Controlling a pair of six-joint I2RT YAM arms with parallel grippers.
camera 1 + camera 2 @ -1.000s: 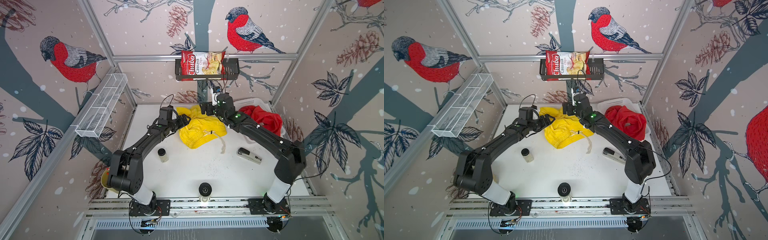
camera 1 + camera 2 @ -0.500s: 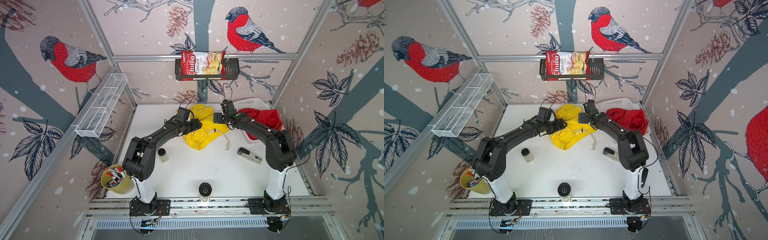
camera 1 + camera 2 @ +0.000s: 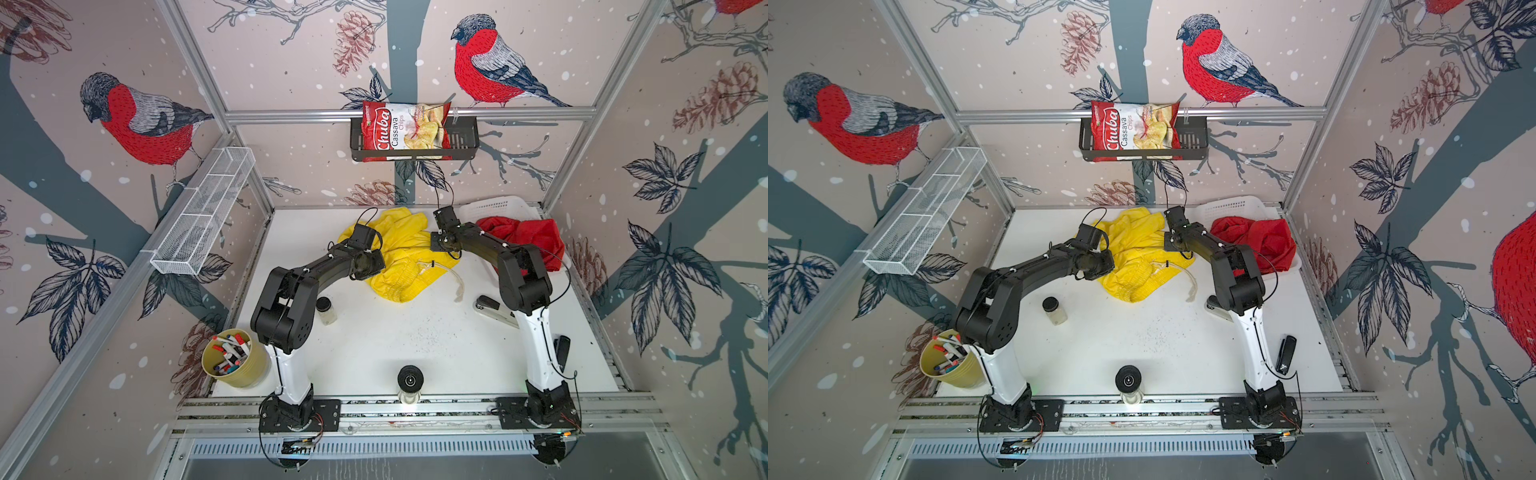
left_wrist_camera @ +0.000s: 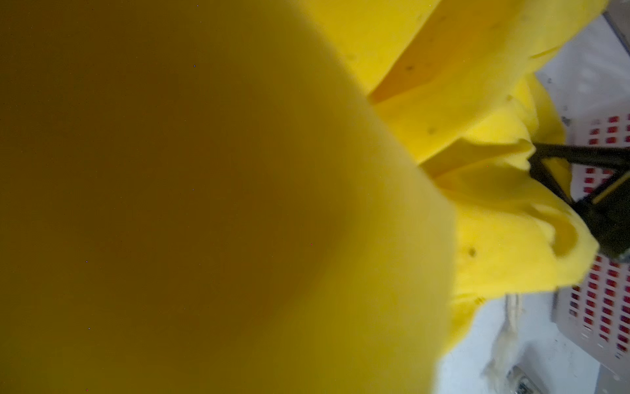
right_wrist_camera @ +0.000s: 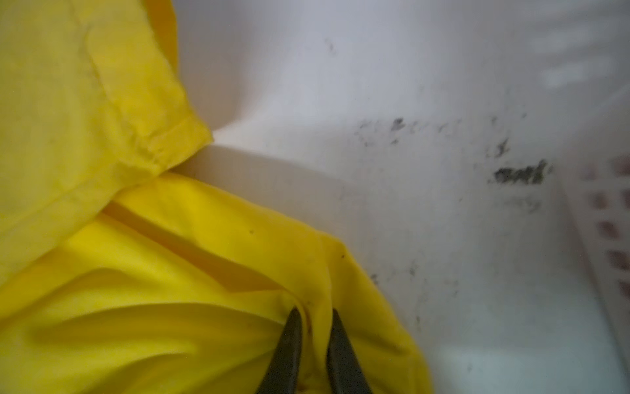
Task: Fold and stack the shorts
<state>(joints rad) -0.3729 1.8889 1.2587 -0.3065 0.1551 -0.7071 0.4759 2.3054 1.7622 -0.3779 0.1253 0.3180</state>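
The yellow shorts lie crumpled at the back middle of the white table, a pale drawstring trailing from them. The red shorts are heaped in the white lattice basket at the back right. My left gripper is at the shorts' left edge. Its fingers are buried in yellow cloth, which covers most of the left wrist view. My right gripper is shut on a fold of the yellow shorts at their right edge.
A small jar stands beside the left arm and a stapler lies beside the right arm. A yellow cup of markers is at the front left, a black device at the front right. A chips bag sits in a wall rack.
Both arms have drawn in and come down on the far part of the yellow shorts. Both grippers have gone from open to shut.
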